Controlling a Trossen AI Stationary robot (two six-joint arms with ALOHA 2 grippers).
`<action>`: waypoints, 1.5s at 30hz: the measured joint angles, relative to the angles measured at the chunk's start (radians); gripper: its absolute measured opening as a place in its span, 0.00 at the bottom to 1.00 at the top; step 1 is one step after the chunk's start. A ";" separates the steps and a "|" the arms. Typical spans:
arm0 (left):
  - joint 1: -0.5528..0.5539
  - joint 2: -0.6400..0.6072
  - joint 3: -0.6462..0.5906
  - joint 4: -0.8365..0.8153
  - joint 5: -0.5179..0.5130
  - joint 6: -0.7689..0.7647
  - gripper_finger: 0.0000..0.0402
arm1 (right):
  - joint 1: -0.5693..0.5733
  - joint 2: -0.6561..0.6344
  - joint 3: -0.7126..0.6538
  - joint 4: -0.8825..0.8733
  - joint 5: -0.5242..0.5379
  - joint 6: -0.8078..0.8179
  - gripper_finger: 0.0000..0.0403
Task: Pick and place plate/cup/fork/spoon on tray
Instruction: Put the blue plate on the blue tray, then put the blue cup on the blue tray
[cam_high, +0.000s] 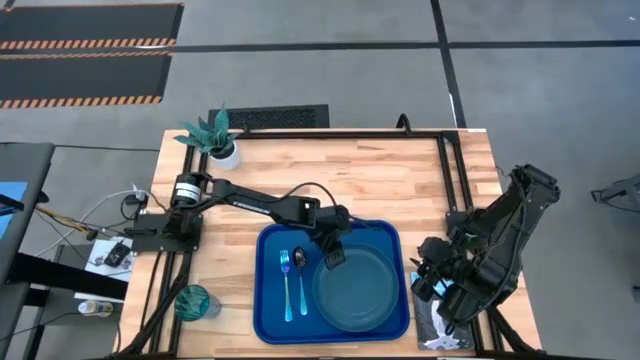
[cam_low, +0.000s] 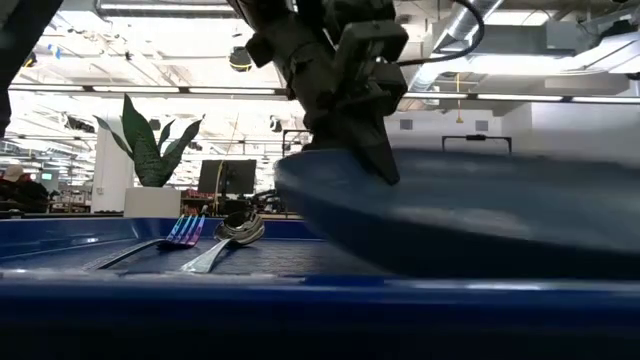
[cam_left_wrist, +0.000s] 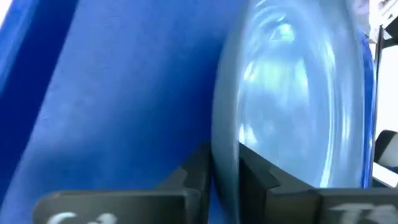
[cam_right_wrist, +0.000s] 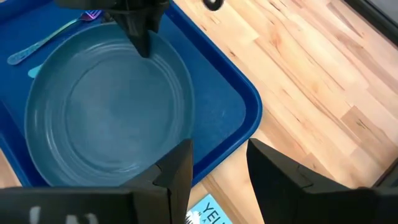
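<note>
The blue tray lies at the table's near middle. The teal-blue plate is in its right half. My left gripper is shut on the plate's far-left rim. The fork and the spoon lie side by side on the tray's left half. The teal-green cup stands on the table left of the tray. My right gripper is open and empty beside the tray's right edge. My left gripper pinches the plate's rim between its two fingers, one on the upper face and one on the underside. The fingers slant down from the far left. Whether the plate's near side rests on the tray, I cannot tell.
A white pot with a teal plant stands at the table's far left corner. A book lies near the right arm at the table's near right. Bare wood lies beyond the tray's far edge.
</note>
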 joint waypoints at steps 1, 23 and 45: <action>0.001 0.000 0.000 0.000 0.002 0.000 0.12 | 0.000 0.000 0.000 0.000 0.000 0.002 0.43; -0.001 -0.002 0.000 0.140 0.032 0.054 0.60 | 0.000 0.000 0.000 0.002 0.001 0.015 0.42; 0.078 -0.089 0.182 -0.216 0.071 0.225 0.68 | -0.006 0.000 0.000 0.003 0.007 0.041 0.42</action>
